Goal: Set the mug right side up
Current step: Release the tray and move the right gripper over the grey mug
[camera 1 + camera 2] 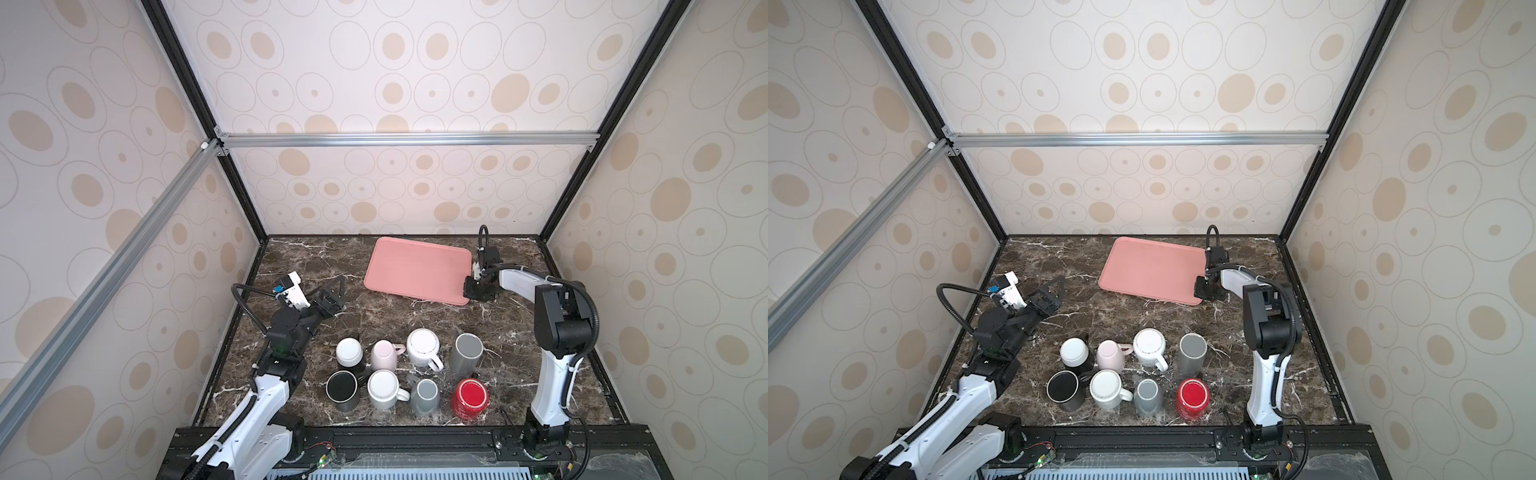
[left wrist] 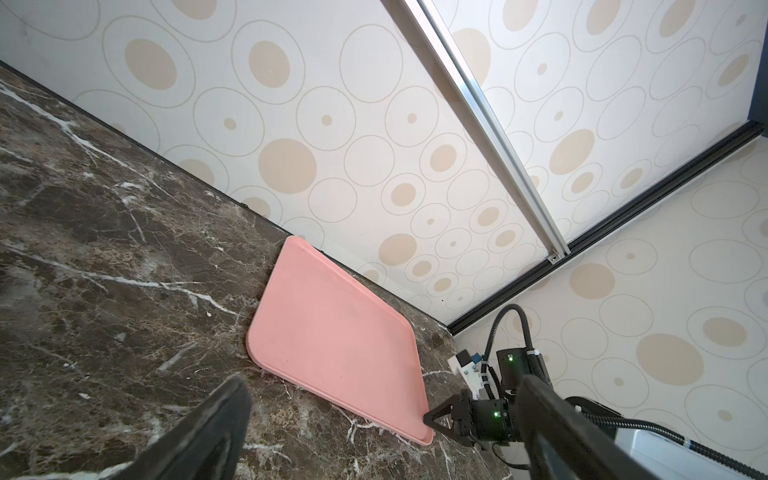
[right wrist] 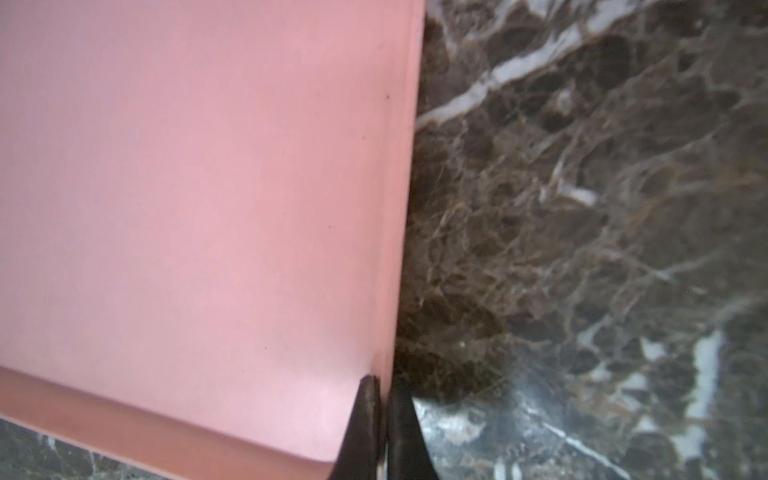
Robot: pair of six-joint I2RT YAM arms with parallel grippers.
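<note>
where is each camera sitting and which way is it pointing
Top views: high above the front edge, looking down over the mugs, pink tray and both arms.
Left wrist: low over the table, facing the tray and back corner; its open fingers show.
Right wrist: close above the tray's corner; right end effector pinches the rim.
Shared: all show the tray.

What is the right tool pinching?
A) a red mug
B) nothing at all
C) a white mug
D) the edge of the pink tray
D: in the right wrist view, the right tool is shut on the rim of the tray at its corner.
</note>
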